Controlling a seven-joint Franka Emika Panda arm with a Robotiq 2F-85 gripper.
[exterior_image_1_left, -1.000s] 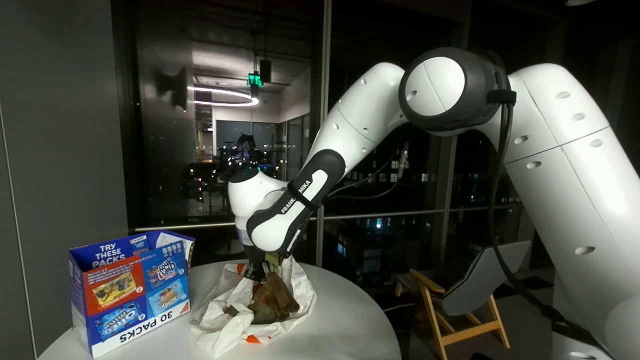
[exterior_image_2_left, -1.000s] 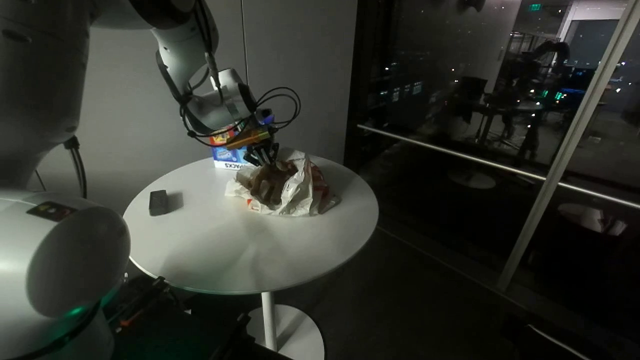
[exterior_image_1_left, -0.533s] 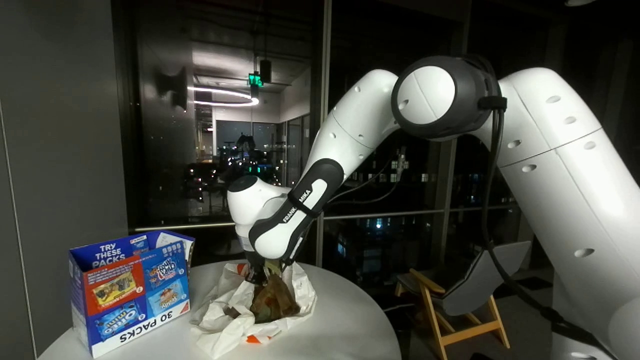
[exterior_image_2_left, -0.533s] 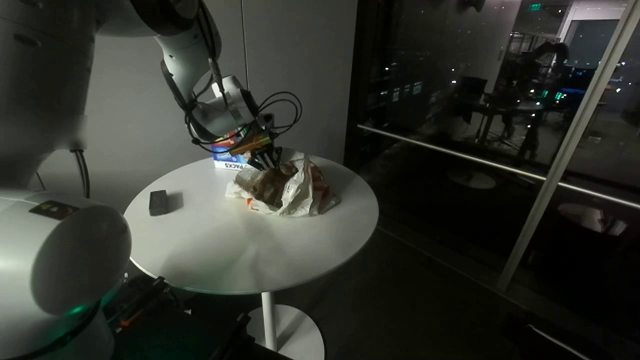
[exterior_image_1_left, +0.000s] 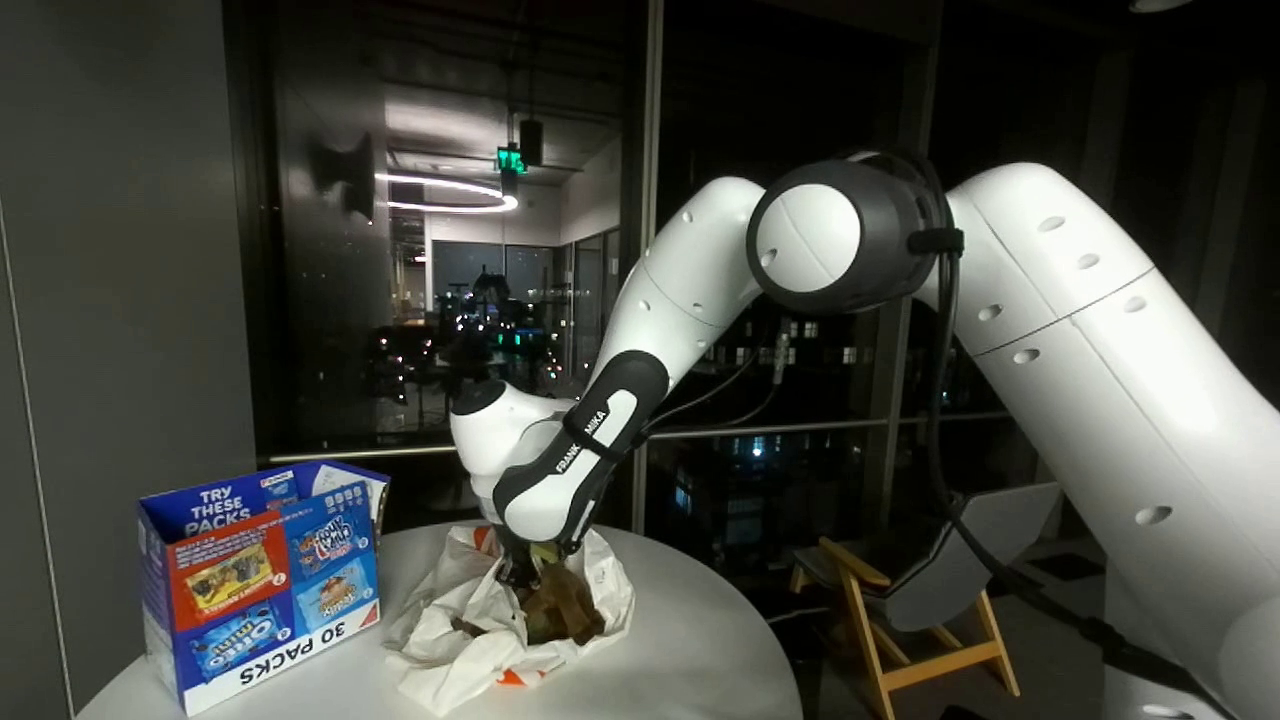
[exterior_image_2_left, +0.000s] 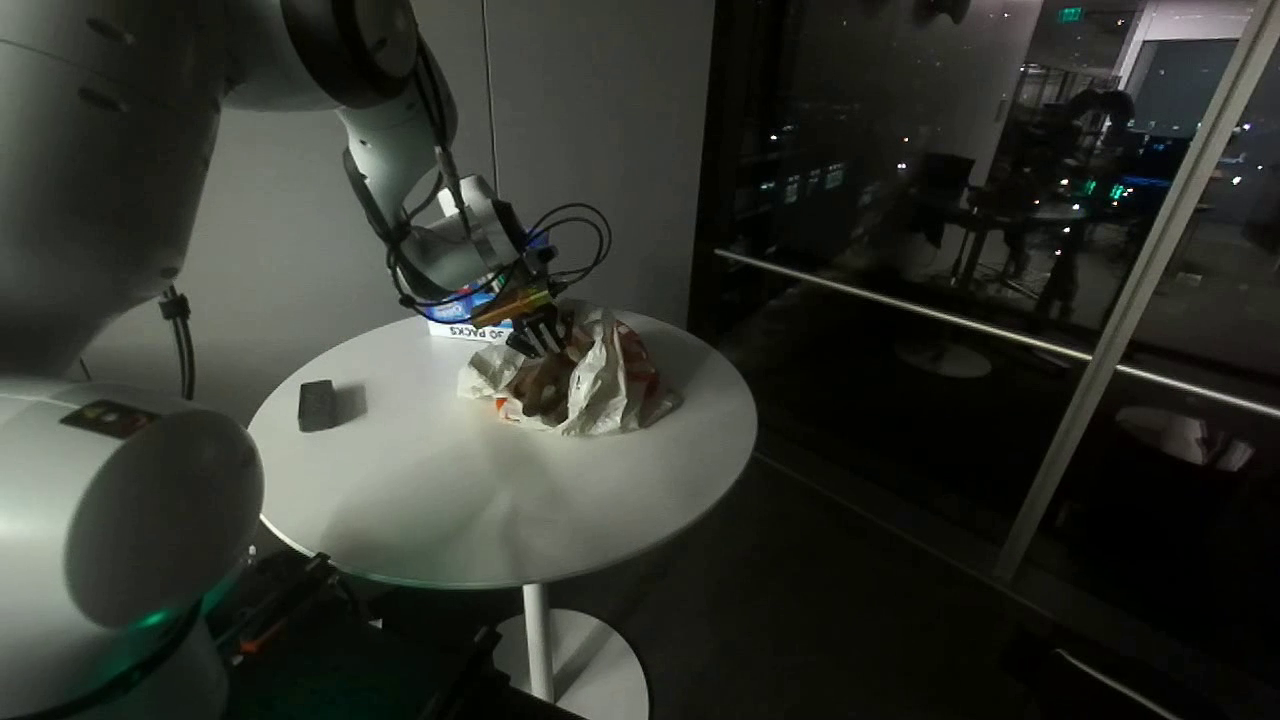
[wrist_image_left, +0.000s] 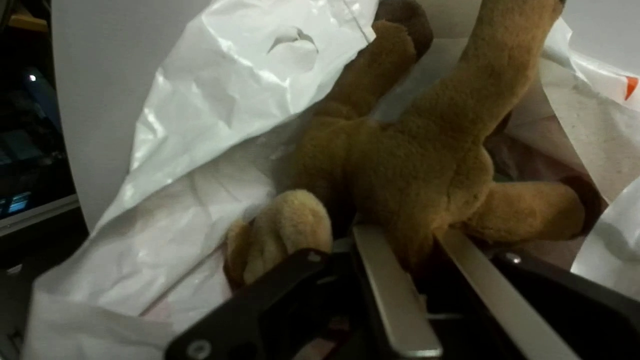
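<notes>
A brown plush toy (wrist_image_left: 415, 160) with several stubby limbs lies in a crumpled white plastic bag (wrist_image_left: 225, 90) with orange print. In the wrist view my gripper (wrist_image_left: 407, 232) comes up from the bottom, and a fold of the toy's fur is pinched between its two metal-faced fingertips. A paler, cream-coloured plush part sits left of the fingers. Both exterior views show the gripper (exterior_image_1_left: 522, 572) pointing down at the bag's mouth, close over the toy (exterior_image_1_left: 562, 605). From there the fingertips are partly hidden by the toy and the bag (exterior_image_2_left: 597, 385).
The bag rests on a round white table (exterior_image_2_left: 480, 490). A blue and red snack box (exterior_image_1_left: 260, 590) stands beside it, near the wall. A small dark block (exterior_image_2_left: 317, 405) lies on the table, nearer the robot base. A chair (exterior_image_1_left: 960, 555) stands beyond, by the dark window.
The arm has come down, bringing the gripper lower into the bag's mouth. The toy has sunk and shifted slightly, and the bag's edge has moved a little with it.
</notes>
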